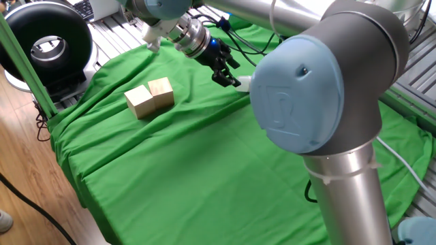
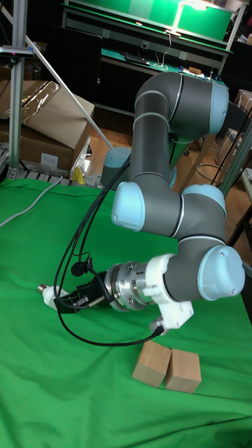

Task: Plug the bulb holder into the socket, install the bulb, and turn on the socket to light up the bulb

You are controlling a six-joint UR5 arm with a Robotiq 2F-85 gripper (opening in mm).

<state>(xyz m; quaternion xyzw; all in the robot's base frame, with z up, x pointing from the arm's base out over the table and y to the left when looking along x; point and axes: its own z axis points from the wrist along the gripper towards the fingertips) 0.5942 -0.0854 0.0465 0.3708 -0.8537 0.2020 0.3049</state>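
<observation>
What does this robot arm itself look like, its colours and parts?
The arm has thick silver-grey metal tubes joined by rounded joints with pale blue caps. A white collar and ribbed silver wrist lead to a small black two-finger gripper. Black cables loop along it.

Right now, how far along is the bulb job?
Early. Nothing looks done: no socket or bulb holder shows in either view. In hand: the tool is down at the bulb, which lies on the green cloth; whether it grips the bulb I can't tell. Left: plugging in the holder, fitting the bulb, switching on.
</observation>
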